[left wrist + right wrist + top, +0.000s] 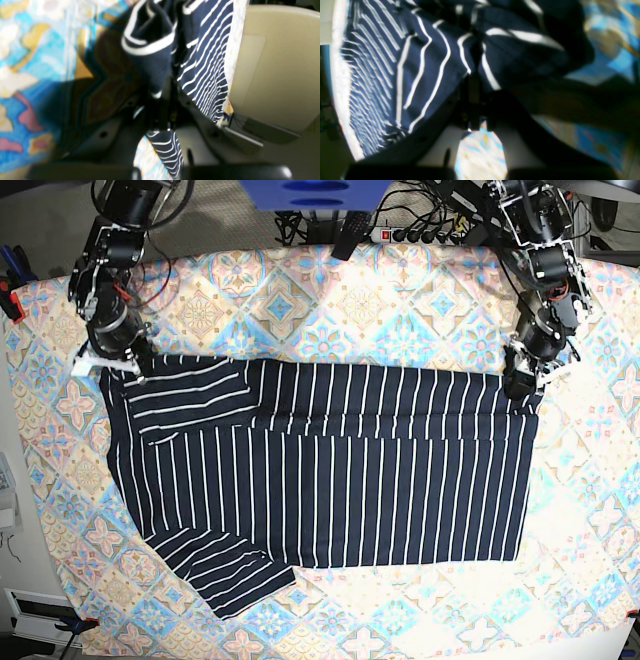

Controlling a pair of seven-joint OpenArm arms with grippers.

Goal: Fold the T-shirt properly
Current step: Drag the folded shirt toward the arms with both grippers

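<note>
**Both grippers pinch the far edge of the striped shirt on a patterned tabletop**

The T-shirt (330, 480) lies spread across the middle of the tablecloth (400, 320), its long axis running side to side in the base view. Its far edge is folded toward the near side, forming a band along the top. One sleeve lies folded onto the body near the base view's upper left; the other sleeve (235, 575) juts out at the lower left.

The left gripper (520, 383) sits at the shirt's far corner on the base view's right. In the left wrist view its jaws are closed together with navy striped cloth (160, 140) caught between them and more fabric bunched beyond. The right gripper (130, 358) is at the opposite far corner; the right wrist view shows its jaws drawn together on a fold of the shirt (425, 65).

The tablecloth is pastel, printed with diamond and floral medallions in blue, yellow and pink, and covers the whole table. Beyond the edge on the base view's left, a power strip (415, 235) and tangled cables (300, 225) lie on a greyish floor. A red clamp (10, 300) grips the cloth's edge at the base view's left.
</note>
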